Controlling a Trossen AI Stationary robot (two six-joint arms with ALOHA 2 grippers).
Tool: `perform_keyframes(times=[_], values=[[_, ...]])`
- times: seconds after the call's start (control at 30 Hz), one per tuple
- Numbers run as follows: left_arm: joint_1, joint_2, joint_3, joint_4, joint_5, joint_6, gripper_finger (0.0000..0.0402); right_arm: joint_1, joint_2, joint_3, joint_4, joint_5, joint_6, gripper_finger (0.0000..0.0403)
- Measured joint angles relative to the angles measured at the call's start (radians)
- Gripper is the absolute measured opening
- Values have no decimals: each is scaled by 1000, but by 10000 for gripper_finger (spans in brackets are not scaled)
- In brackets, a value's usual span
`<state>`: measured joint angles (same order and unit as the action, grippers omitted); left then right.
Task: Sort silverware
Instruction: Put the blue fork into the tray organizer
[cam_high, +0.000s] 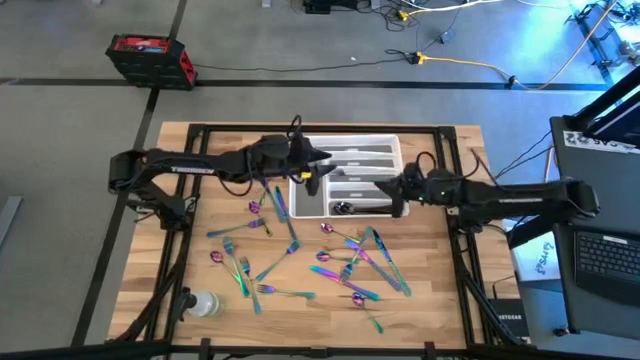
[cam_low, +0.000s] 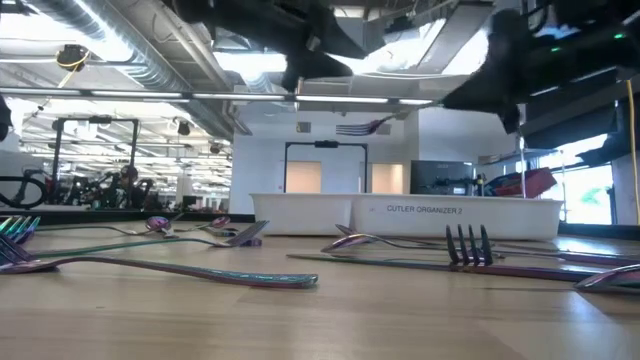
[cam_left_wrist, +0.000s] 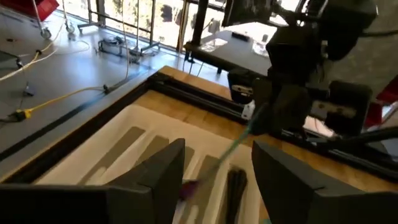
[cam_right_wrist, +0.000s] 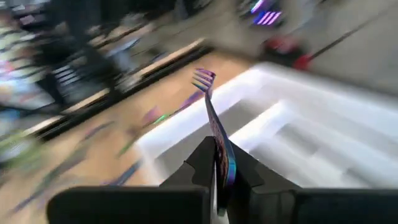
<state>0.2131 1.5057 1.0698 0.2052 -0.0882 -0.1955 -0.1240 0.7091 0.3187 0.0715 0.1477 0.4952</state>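
Observation:
The silverware (cam_high: 300, 250) lies scattered on the wooden table in front of the white tray (cam_high: 350, 143): slim iridescent forks, spoons and knives, also seen lying flat in the low view (cam_low: 470, 245). My left gripper (cam_high: 318, 172) (cam_left_wrist: 219, 149) hovers open above the tray's left part. My right gripper (cam_high: 398, 192) (cam_right_wrist: 217, 155) is at the tray's right edge, shut on a rainbow fork (cam_right_wrist: 211, 112). In the left wrist view that fork (cam_left_wrist: 230, 149) reaches from the right gripper toward the gap between my left fingers, which do not touch it. My right gripper pinches the fork's handle (cam_right_wrist: 219, 146) between its two fingers, coming about level from the table's right. The fork lies along the fingers and sticks out ahead of them. Its tines (cam_right_wrist: 202, 78) point away over the tray. It is lifted clear (cam_low: 365, 127).
A clear plastic bottle (cam_high: 205, 303) lies near the table's front left corner. Some dark pieces (cam_high: 345, 207) sit in the tray's compartments. The tray (cam_low: 400, 210) stands at the table's far middle. Black frame rails run along the table's edges (cam_high: 450, 160).

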Motion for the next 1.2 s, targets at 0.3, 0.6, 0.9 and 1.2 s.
perform_keyframes(times=[0.3, 0.6, 0.9, 1.2], values=[[-13, -62, 0, -119, -38, 99, 166, -144, -94, 0, -280, -170, 258, 0], [-30, -62, 0, -198, -39, 99, 166, -282, 77, -1, -168, -360, 338, 0], [-31, -62, 0, -245, -107, 80, 166, -316, 250, -1, -107, -464, 348, 0], [-31, -62, 0, -246, -108, 95, 166, -315, 277, -1, -73, -432, 331, 1]])
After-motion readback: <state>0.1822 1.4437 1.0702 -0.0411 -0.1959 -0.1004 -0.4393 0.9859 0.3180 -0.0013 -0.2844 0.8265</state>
